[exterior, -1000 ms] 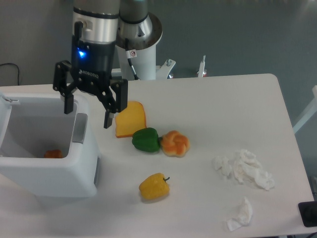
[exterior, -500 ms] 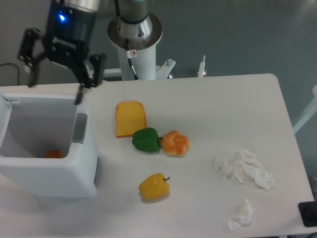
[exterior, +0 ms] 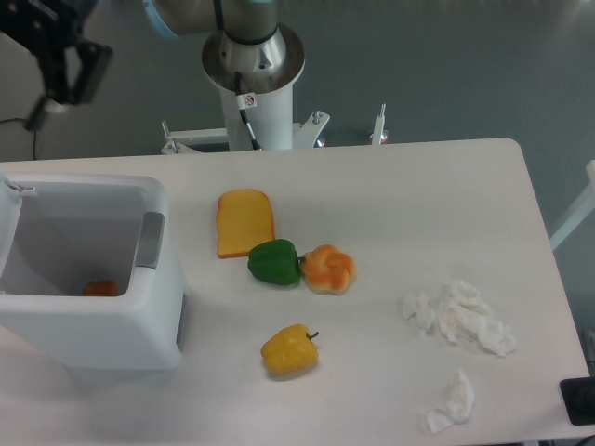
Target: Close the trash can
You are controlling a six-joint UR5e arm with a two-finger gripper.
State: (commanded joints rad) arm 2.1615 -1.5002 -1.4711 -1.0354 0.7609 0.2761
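The trash can (exterior: 112,325) is a big white bin at the table's left edge. Its top is open and the lid (exterior: 7,218) is swung out to the left. A grey latch tab (exterior: 149,240) sits on its right inner wall, and a small orange item (exterior: 99,288) lies at the bottom. My gripper (exterior: 58,51) hangs high in the top left corner, above and behind the bin and well clear of it. Only one of its fingers (exterior: 44,113) shows, spread far out from the body with nothing held. The other finger is cut off by the frame edge.
On the table right of the bin lie a slice of toast (exterior: 245,222), a green pepper (exterior: 273,262), an orange pastry (exterior: 328,268) and a yellow pepper (exterior: 289,349). Crumpled tissues (exterior: 462,319) lie at the front right. The robot's base column (exterior: 253,74) stands behind the table.
The gripper has risen from the bin's right rim and swung up and left, now partly out of frame. The bin and the foods have not moved.
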